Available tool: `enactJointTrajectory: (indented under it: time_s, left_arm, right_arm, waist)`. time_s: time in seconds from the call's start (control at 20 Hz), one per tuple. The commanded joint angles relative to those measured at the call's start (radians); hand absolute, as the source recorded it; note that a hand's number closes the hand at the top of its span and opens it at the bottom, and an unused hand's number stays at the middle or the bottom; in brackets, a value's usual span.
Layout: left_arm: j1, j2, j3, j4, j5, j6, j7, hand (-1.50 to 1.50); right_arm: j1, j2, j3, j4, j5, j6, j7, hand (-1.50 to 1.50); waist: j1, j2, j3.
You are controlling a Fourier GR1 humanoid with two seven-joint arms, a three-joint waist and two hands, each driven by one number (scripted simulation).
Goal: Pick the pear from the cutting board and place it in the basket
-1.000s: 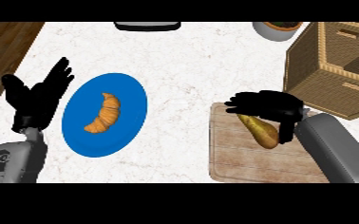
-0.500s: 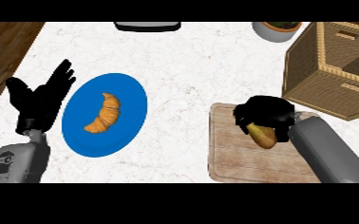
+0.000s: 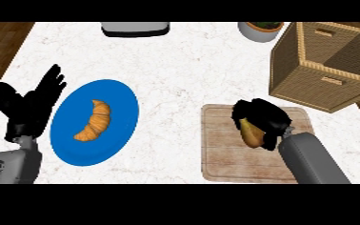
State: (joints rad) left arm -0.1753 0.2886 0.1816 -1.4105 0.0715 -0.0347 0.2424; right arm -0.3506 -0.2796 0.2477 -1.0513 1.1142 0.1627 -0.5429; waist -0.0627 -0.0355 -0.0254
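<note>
Black right robot hand (image 3: 264, 119) curled round pear (image 3: 249, 132) over cutting board (image 3: 225, 157), left robot hand (image 3: 32, 102) open, fingers up

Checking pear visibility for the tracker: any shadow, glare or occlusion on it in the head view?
Head view: lighting is even, no glare on the counter; the right hand curls over the pear, hiding its upper part; only faint soft shading shows on the cutting board; the basket's interior is dark.
</note>
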Motion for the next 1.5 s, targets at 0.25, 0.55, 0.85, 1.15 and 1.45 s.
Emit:
enactJointTrajectory:
  time_s: [0.25,0.55,0.85,1.15,1.45]
  left_arm:
    - [0.027,0.019,0.023,0.000,0.017,-0.018,-0.002,0.00]
    - [0.047,0.013,0.006,-0.021,0.017,-0.036,-0.013,0.00]
    - [0.002,-0.002,-0.006,-0.025,0.005,-0.009,0.017,0.00]
    - [-0.029,-0.007,-0.008,-0.032,0.009,-0.006,0.043,0.00]
    - [-0.017,-0.012,-0.007,0.036,-0.016,-0.021,-0.051,0.00]
  right_arm:
    - [0.272,0.272,-0.029,-0.166,-0.138,-0.076,0.442,1.50]
    - [0.368,0.276,0.092,-0.449,-0.478,-0.247,0.458,1.50]
    - [0.496,0.279,0.363,-0.861,-0.326,-0.439,0.772,1.50]
    - [0.419,0.279,0.407,-1.169,-0.078,-0.312,1.198,1.50]
    - [0.114,0.280,0.375,-1.244,0.001,-0.163,1.516,1.50]
  waist:
    - [-0.001,0.014,0.025]
    - [0.030,0.014,0.029]
    - [0.014,0.015,0.023]
    - [0.048,0.028,0.023]
    - [0.065,0.035,0.024]
